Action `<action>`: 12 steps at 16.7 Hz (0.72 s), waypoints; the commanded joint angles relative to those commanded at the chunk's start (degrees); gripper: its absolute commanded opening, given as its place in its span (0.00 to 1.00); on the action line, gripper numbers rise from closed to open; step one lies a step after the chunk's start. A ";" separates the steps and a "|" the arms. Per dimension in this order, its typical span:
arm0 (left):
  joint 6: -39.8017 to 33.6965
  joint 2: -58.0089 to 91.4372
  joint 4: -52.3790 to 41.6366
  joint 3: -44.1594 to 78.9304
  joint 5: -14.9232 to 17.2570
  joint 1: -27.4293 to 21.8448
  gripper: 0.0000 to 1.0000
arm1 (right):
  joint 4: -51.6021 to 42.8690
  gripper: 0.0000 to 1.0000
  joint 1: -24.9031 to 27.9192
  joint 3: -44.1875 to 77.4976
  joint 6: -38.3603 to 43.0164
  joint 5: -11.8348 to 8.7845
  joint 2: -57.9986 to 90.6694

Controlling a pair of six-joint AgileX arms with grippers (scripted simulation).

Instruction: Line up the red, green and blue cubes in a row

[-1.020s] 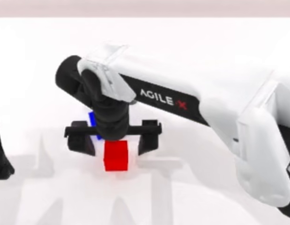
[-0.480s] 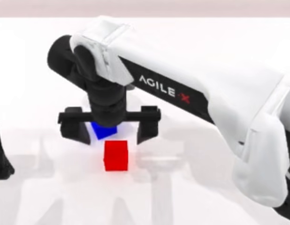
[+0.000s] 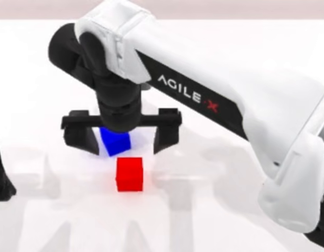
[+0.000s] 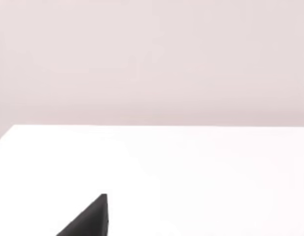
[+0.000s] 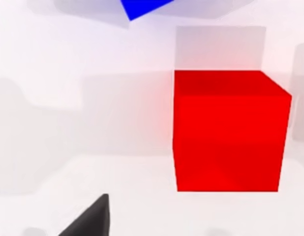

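While reaching in from the right, right gripper [image 3: 122,135] hangs wide open, empty, over blue cube [image 3: 116,142]. Red cube [image 3: 130,174] sits just nearer. Left arm parked at left edge.

Bright, even light washes out the glossy white table [image 3: 36,63]; soft grey shadows spread beneath the white-and-black right arm [image 3: 214,100]. Edges look slightly blurred, no glare spots.

The right arm [image 3: 219,100] is glossy white shell with a black stripe lettered "AGILEX", its X red. Wrist and right gripper [image 3: 121,135] are matte black, fingers blocky.
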 joint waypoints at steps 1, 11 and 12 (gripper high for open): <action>0.00 0.00 0.00 0.00 0.00 0.00 1.00 | 0.00 1.00 0.00 0.00 0.00 0.00 0.00; 0.00 0.00 0.00 0.00 0.00 0.00 1.00 | 2.26 1.00 -10.62 -4.74 -30.37 -0.32 -1.66; 0.00 0.00 0.00 0.00 0.00 0.00 1.00 | 2.69 1.00 -12.50 -5.86 -35.53 -0.42 -2.07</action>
